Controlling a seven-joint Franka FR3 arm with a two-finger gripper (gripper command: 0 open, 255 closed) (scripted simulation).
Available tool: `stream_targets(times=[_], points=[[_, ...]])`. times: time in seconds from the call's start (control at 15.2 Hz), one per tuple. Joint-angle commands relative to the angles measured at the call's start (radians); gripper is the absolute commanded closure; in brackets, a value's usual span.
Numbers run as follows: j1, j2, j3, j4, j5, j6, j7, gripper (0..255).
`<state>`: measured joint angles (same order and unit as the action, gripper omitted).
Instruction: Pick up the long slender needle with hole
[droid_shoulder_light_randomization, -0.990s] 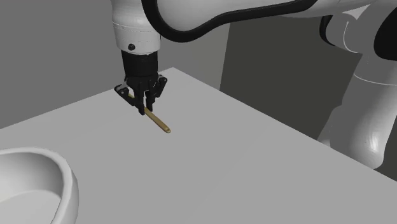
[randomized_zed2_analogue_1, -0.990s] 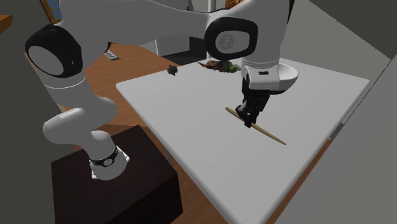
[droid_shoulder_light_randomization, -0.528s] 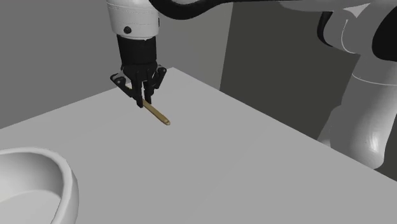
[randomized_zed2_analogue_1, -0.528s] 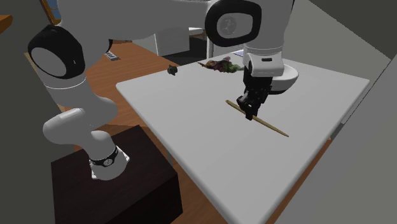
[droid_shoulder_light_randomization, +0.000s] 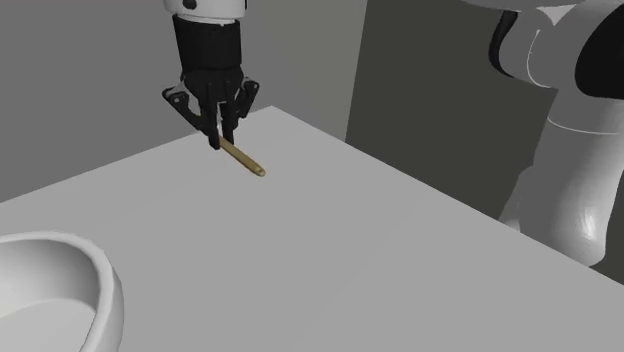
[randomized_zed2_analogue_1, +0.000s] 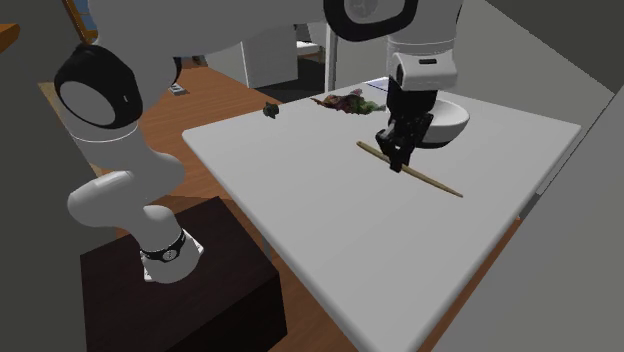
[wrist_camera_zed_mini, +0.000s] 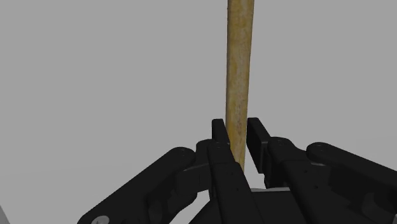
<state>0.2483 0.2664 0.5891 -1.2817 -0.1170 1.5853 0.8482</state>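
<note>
The needle (droid_shoulder_light_randomization: 243, 160) is a long, thin, yellowish-brown stick. My black gripper (droid_shoulder_light_randomization: 216, 139) is shut on it near its middle and holds it lifted above the white table (droid_shoulder_light_randomization: 330, 240). In the second exterior view the needle (randomized_zed2_analogue_1: 430, 180) slants across the table with the gripper (randomized_zed2_analogue_1: 396, 160) clasping it. In the wrist view the needle (wrist_camera_zed_mini: 239, 70) runs straight out from between the two fingertips (wrist_camera_zed_mini: 219, 130), which press on both its sides.
A white bowl (droid_shoulder_light_randomization: 55, 290) sits at the shoulder view's lower left. Another white bowl (randomized_zed2_analogue_1: 450, 120) stands behind the gripper in the second exterior view, with small dark and green objects (randomized_zed2_analogue_1: 345, 102) near the table's far edge. The dark stand (randomized_zed2_analogue_1: 190, 285) is beside the table.
The arm has risen with the needle in its grip, lifting it off the table. The fingers stay shut on it.
</note>
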Motion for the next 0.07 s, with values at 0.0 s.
stream_targets(times=[0.0], points=[[0.002, 0.004, 0.000, 0.014, -0.002, -0.011, 0.000, 255]])
